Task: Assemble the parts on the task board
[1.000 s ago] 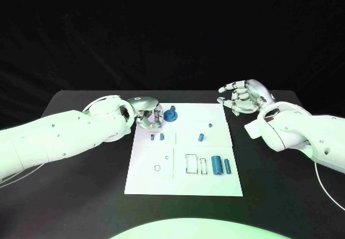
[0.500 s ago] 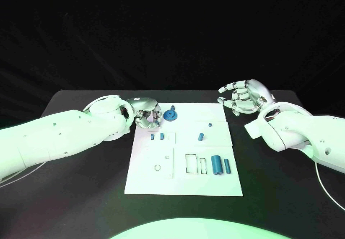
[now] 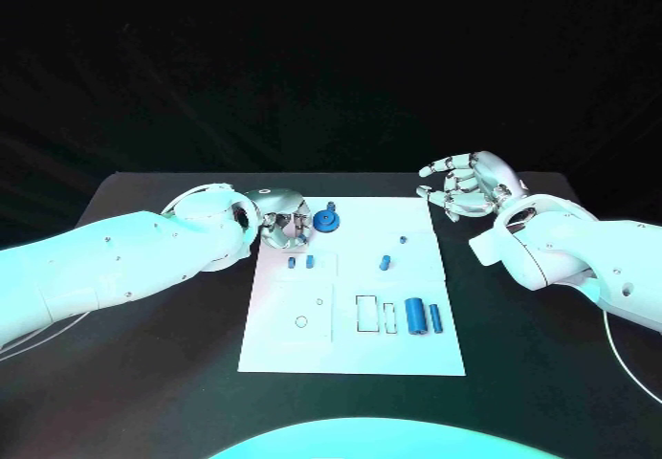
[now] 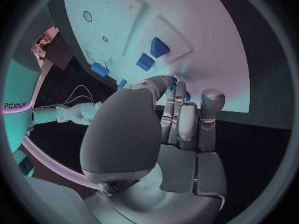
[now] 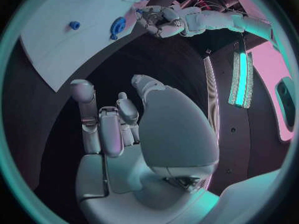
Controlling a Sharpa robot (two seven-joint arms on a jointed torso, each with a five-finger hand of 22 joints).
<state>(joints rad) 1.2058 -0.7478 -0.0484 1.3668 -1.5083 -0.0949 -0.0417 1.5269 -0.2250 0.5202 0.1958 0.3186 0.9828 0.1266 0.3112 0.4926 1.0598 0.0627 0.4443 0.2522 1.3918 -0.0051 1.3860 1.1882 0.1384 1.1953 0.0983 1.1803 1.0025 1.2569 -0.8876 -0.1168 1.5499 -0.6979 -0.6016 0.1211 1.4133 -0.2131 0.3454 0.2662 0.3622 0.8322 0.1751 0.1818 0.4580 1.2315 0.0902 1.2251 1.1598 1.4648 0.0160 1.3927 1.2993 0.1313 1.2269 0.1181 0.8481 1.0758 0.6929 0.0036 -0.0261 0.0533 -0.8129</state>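
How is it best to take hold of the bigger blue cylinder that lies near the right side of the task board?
Probably from above, pinching the larger blue cylinder across its long sides at mid-length. It lies flat on the task board, with a thinner blue cylinder close beside it, so the fingers need a narrow spread.

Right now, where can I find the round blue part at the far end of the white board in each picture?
Head view: round blue part at the board's far end, beside the left hand.
Left wrist view: hidden behind the hand; cannot tell.
Right wrist view: round blue part on the board, next to the left hand.
Shared landmark: white board.
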